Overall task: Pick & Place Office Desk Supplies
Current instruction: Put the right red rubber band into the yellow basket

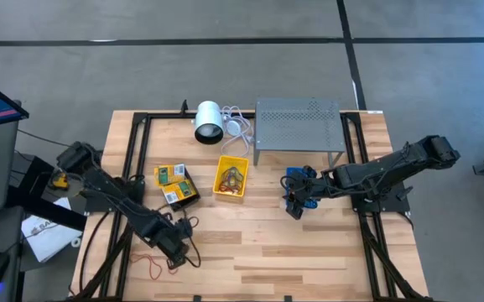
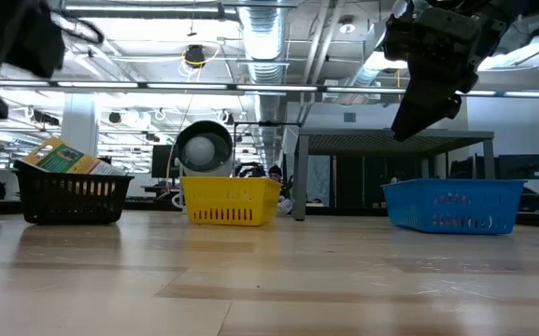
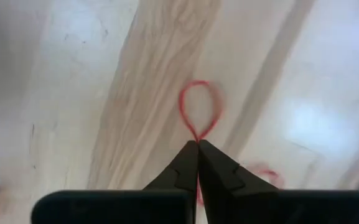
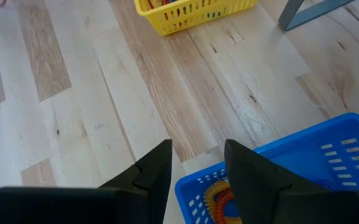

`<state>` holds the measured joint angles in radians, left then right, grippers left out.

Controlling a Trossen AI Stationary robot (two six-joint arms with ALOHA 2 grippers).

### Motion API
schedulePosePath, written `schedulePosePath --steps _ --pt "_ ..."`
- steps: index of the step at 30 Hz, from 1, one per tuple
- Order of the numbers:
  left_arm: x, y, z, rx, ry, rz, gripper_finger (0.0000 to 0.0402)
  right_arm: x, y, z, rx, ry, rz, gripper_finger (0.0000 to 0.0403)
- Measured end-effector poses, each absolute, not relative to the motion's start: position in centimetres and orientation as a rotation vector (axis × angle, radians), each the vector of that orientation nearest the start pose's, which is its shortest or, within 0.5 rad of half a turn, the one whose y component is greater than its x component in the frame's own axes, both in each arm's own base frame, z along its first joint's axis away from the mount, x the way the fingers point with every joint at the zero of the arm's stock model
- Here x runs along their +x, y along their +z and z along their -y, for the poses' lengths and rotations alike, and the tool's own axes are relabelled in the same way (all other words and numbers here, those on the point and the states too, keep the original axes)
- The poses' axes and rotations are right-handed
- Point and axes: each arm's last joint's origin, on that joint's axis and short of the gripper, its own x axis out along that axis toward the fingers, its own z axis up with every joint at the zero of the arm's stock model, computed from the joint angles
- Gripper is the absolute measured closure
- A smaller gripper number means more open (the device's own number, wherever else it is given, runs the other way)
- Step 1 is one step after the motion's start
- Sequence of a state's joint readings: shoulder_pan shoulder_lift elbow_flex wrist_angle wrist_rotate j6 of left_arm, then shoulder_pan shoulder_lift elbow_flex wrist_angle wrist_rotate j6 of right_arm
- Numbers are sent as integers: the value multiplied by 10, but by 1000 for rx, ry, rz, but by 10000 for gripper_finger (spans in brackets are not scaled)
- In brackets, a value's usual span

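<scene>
The left pincer (image 3: 198, 144) is down at the wooden table (image 1: 309, 252), its two fingertips pressed together and pinching a red rubber-band loop (image 3: 200, 112) that lies flat just ahead of them. A second red loop (image 3: 261, 175) lies just beside that pincer, blurred. The right pincer (image 4: 198, 155) hangs over the near edge of the blue bin (image 4: 310, 168), its fingers parted with nothing between them; coiled orange and blue bands (image 4: 219, 199) lie in the bin directly beneath it. Farther ahead of the right pincer stands the yellow bin (image 4: 191, 12). The black bin (image 1: 177, 186) with yellow-and-green packets (image 1: 170, 175) stands ahead of the left pincer.
</scene>
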<state>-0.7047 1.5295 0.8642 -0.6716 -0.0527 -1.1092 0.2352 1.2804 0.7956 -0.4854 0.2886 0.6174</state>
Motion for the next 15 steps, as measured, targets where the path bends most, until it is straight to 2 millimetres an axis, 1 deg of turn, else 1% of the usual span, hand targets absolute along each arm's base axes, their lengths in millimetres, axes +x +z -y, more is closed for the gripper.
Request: schedulePosePath --steps 5,12,15 --pt "196 191 162 -457 181 -1241 401 238 217 -49 320 -332 -880 260" --pt "192 211 154 -448 213 -1083 401 239 217 -49 310 -325 -880 260" --pt "191 220 144 -441 254 -1013 401 239 217 -49 316 -326 -873 260"
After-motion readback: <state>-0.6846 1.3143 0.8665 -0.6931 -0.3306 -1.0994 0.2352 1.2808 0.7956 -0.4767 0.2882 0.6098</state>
